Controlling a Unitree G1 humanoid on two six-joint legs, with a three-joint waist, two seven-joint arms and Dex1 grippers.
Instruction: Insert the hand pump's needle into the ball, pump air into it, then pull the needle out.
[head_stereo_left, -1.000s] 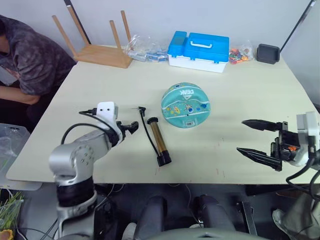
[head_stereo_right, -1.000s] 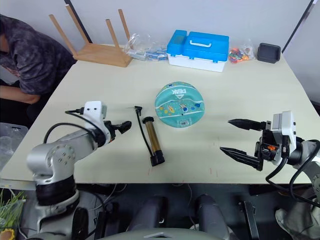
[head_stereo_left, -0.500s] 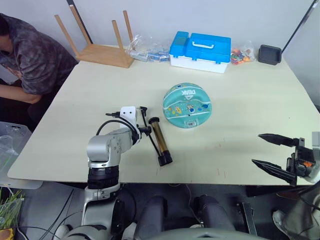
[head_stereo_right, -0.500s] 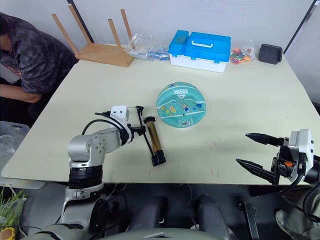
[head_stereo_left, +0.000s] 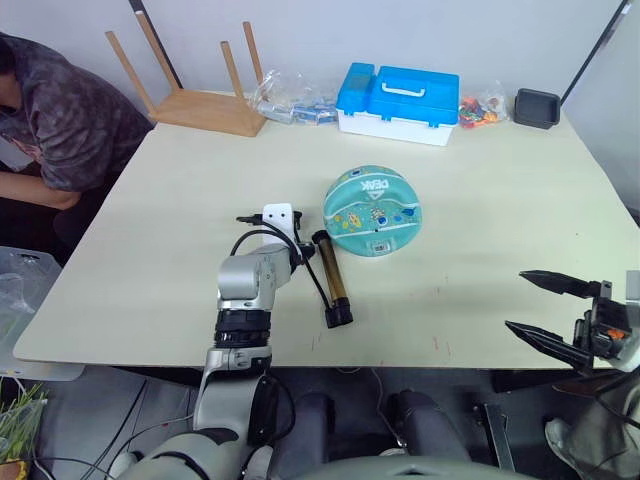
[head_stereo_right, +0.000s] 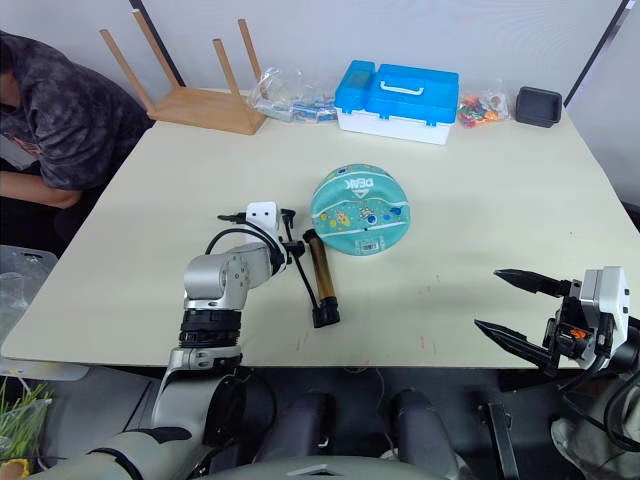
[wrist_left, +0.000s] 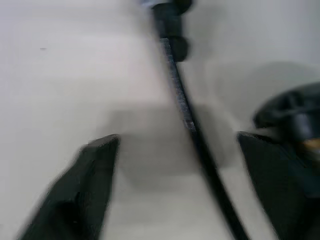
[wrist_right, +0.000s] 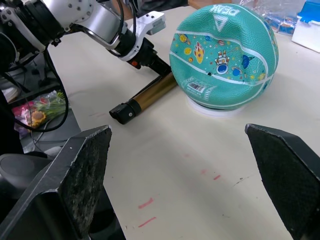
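The teal ball (head_stereo_left: 375, 211) rests on a small white ring near the table's middle. Left of it lies the hand pump (head_stereo_left: 330, 280), with its bronze cylinder pointing toward the front edge and its thin black hose (wrist_left: 186, 115) alongside. My left gripper (wrist_left: 177, 145) is open, low over the table at the pump's far end. The hose runs between its fingers (wrist_left: 95, 170). The needle's black fitting (wrist_left: 171, 22) tips the hose just ahead; the pin itself is blurred. My right gripper (head_stereo_left: 548, 308) is open with nothing in it, over the table's front right part and far from the ball (wrist_right: 225, 55).
A blue toolbox (head_stereo_left: 398, 102), an overturned wooden stool (head_stereo_left: 200, 100), plastic bags (head_stereo_left: 290, 95) and a black tray (head_stereo_left: 537, 107) line the far edge. A person (head_stereo_left: 60, 115) sits at the table's left side. Bare tabletop (head_stereo_left: 500, 220) lies right of the ball.
My left arm has edged right to the pump's far end, and its fingers now straddle the hose. The pump has shifted slightly toward the ball. My right gripper has dropped back toward the front right.
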